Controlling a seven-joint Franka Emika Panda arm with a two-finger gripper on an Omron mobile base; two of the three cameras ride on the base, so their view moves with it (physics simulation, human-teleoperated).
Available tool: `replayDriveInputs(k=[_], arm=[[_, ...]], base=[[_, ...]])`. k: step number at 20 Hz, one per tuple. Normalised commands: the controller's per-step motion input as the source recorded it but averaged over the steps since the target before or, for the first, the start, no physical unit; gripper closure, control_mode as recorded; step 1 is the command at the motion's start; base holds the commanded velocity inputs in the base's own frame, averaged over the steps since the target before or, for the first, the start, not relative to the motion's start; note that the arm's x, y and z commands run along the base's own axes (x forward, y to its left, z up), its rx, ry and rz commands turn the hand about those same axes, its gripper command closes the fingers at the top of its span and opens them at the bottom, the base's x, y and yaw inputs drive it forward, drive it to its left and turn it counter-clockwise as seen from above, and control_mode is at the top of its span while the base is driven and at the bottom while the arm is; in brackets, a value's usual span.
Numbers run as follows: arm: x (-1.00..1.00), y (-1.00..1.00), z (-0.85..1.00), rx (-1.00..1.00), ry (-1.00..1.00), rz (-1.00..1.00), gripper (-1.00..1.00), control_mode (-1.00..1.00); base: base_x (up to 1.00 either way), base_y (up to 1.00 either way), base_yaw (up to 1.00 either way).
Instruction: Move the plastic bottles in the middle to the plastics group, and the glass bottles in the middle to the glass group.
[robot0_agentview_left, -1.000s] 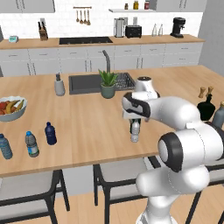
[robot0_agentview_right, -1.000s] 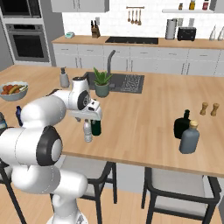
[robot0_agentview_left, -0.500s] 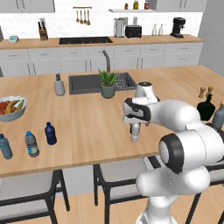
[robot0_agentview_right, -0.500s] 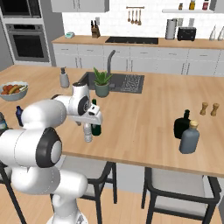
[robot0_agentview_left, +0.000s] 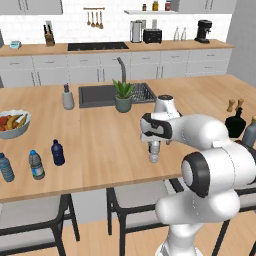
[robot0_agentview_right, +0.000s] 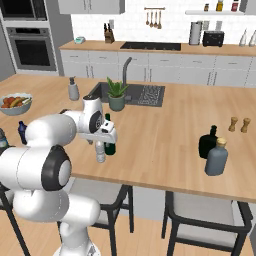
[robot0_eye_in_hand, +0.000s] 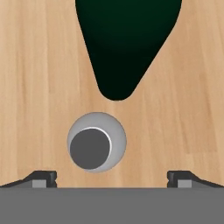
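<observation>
My gripper (robot0_eye_in_hand: 112, 179) is open and hangs straight above the clear greyish bottle (robot0_eye_in_hand: 96, 142), whose cap sits just ahead of the gap between the wide-apart fingertips (robot0_eye_in_hand: 41, 178). The dark green bottle (robot0_eye_in_hand: 127, 43) stands right behind it. From the base, the hand (robot0_agentview_left: 155, 127) hovers over the clear bottle (robot0_agentview_left: 154, 152) near the counter's front edge, and the green bottle (robot0_agentview_right: 109, 145) is partly hidden by the hand. The navy bottle (robot0_agentview_left: 58, 152) stands by two water bottles (robot0_agentview_left: 35, 165) at the left. The black bottle (robot0_agentview_right: 207, 142) and grey-blue bottle (robot0_agentview_right: 216, 157) stand at the right.
Two pepper mills (robot0_agentview_right: 239, 124) stand behind the glass pair. A fruit bowl (robot0_agentview_left: 12, 124) sits at the far left, with a soap dispenser (robot0_agentview_left: 67, 97), a potted plant (robot0_agentview_left: 123, 97) and the sink (robot0_agentview_left: 100, 95) at the back of the counter. Stools stand below the front edge.
The hand has come down a little toward the clear greyish bottle. The jaws stay open and the bottles have not moved.
</observation>
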Motion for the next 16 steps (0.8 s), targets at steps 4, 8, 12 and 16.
replayDriveInputs(k=[4, 8, 12, 16], arm=[[0.09, 0.00, 0.00, 0.00, 0.00, 0.00, -1.00, -1.00], [0.17, 0.00, -0.04, 0.00, 0.00, 0.00, -1.00, -1.00], [0.14, 0.00, -0.12, 0.00, 0.00, 0.00, -1.00, -1.00], [0.00, 0.00, -0.09, 0.00, 0.00, 0.00, -1.00, -1.00]], base=[[0.00, 0.00, 0.00], [0.00, 0.00, 0.00], [0.00, 0.00, 0.00], [0.00, 0.00, 0.00]])
